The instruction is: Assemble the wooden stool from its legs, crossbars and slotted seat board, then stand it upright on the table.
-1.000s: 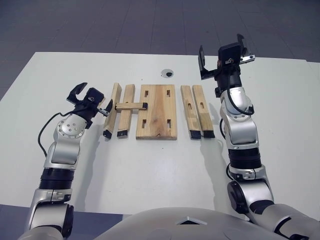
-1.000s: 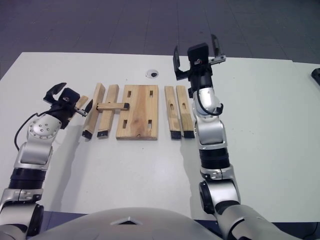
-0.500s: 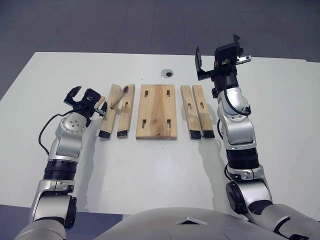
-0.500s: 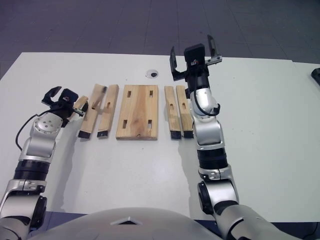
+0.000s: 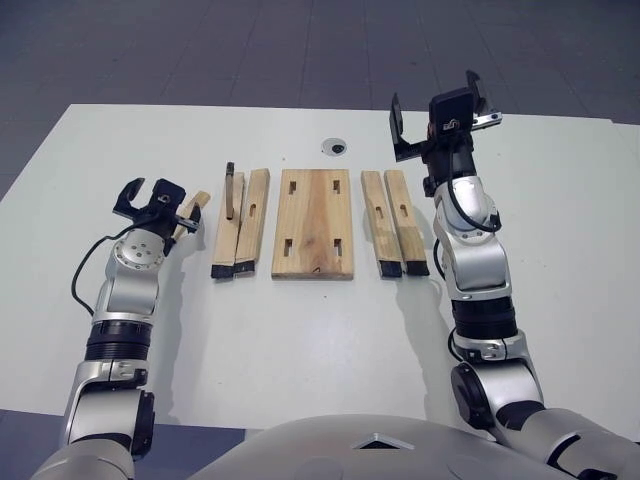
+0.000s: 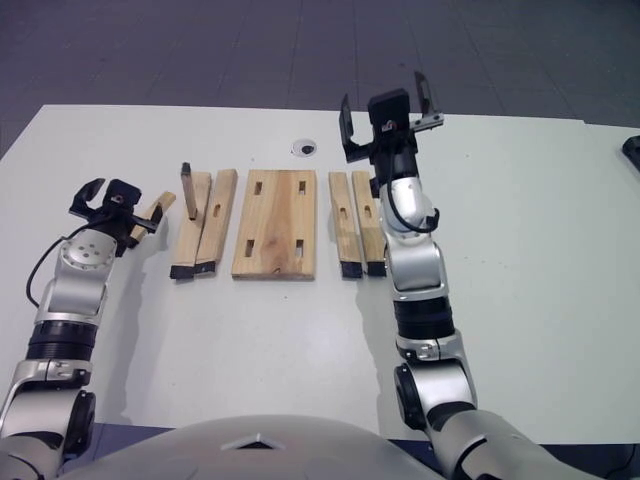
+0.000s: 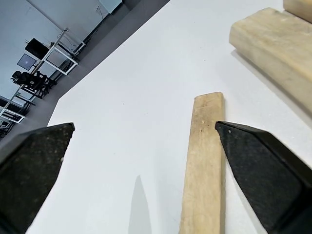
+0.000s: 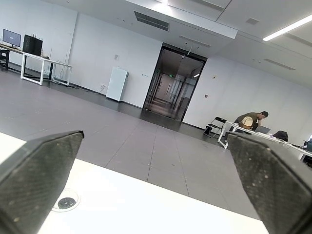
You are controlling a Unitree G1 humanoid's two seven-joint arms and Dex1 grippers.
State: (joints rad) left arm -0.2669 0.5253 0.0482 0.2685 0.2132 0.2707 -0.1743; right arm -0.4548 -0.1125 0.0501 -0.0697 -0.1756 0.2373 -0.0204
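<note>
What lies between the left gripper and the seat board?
Left eye view: a loose crossbar, then two legs side by side, a second crossbar standing upright on one.

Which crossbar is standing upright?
The crossbar planted in the leftmost leg stands on end; the other crossbar lies flat on the table at the left gripper.

Grey tiled floor (image 5: 250, 50) runs to white walls (image 8: 97, 53) and a dark doorway (image 8: 170, 85). A desk (image 8: 46, 62) with monitors (image 8: 9, 37) stands by one wall; a strip light (image 8: 287, 31) glows on the ceiling (image 8: 195, 14).
</note>
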